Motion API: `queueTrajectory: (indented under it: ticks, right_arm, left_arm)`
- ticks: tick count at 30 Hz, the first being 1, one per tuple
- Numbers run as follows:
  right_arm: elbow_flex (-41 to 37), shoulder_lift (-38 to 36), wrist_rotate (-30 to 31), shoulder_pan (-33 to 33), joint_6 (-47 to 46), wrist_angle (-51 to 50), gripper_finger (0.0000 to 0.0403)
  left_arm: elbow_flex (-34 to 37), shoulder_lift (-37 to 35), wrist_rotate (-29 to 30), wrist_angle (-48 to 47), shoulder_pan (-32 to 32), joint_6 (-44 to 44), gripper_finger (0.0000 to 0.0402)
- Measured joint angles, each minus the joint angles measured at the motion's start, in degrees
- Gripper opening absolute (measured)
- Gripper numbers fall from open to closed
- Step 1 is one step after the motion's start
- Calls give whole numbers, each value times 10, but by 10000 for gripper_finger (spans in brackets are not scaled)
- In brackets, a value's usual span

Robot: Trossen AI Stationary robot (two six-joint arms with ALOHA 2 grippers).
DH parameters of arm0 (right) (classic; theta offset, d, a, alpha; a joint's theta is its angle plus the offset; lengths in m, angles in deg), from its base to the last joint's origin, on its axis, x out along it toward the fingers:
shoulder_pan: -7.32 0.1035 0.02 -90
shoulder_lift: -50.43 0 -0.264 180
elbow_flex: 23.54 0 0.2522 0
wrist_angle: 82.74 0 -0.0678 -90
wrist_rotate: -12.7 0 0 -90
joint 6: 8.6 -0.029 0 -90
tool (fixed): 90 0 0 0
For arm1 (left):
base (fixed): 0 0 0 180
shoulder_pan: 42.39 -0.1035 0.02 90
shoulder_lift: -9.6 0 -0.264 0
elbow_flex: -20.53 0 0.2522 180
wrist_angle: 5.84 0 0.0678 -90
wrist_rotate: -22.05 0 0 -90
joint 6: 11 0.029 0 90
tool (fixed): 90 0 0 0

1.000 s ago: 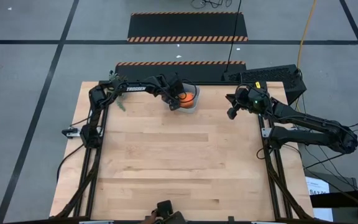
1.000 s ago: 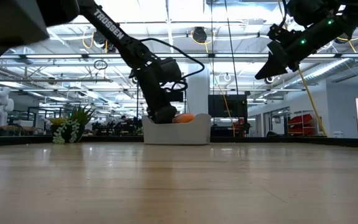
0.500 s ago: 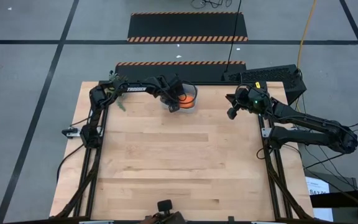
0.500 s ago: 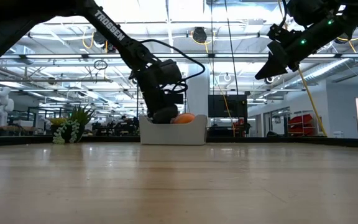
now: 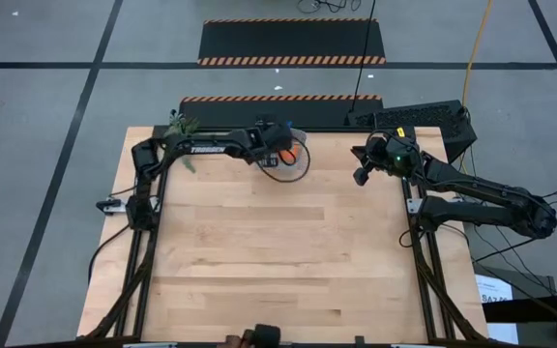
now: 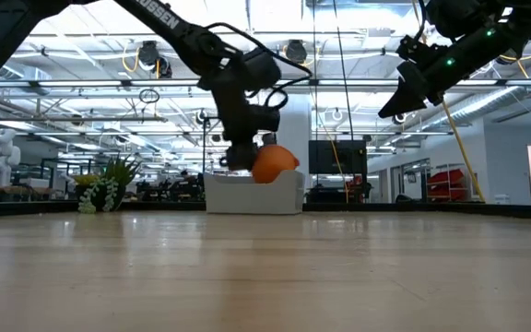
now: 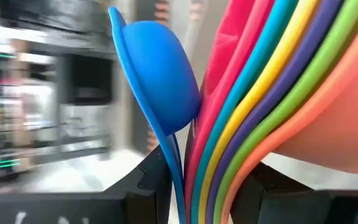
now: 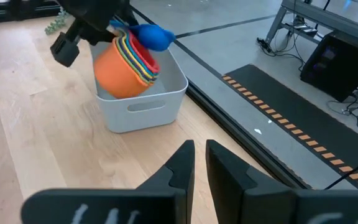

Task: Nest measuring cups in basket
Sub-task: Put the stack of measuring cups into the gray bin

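1. Looking past bare tabletop (image 5: 278, 251), nothing near.
2. Far edge, about 12 o'clock: left gripper (image 6: 242, 159) pinches the handles of the measuring cups (image 8: 128, 62), stack tipped sideways just above the basket (image 8: 143, 106).
3. Light, stiff, slick plastic, I reckon; bunched handles are the best hold.
4. Right gripper (image 5: 361, 175) idles at 2 o'clock, fingers nearly together, empty.

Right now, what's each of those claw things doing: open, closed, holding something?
Left gripper: shut on the stack of measuring cups, lifted above the basket.
Right gripper: shut, holding nothing.
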Motion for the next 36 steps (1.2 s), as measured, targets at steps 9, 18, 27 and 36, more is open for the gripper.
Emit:
queueTrajectory:
  ticks: [9,18,27,36]
  right_arm:
    - [0,0,0,0,-2,-1,34]
    - [0,0,0,0,1,-2,34]
    - [0,0,0,0,-1,-2,34]
    - [0,0,0,0,-1,-1,34]
  left_arm:
    - [56,40,222,186,58,164,111]
    - [200,42,269,505,65,330,111]
    - [227,42,224,498,58,337,111]
    - [225,39,212,475,61,349,214]
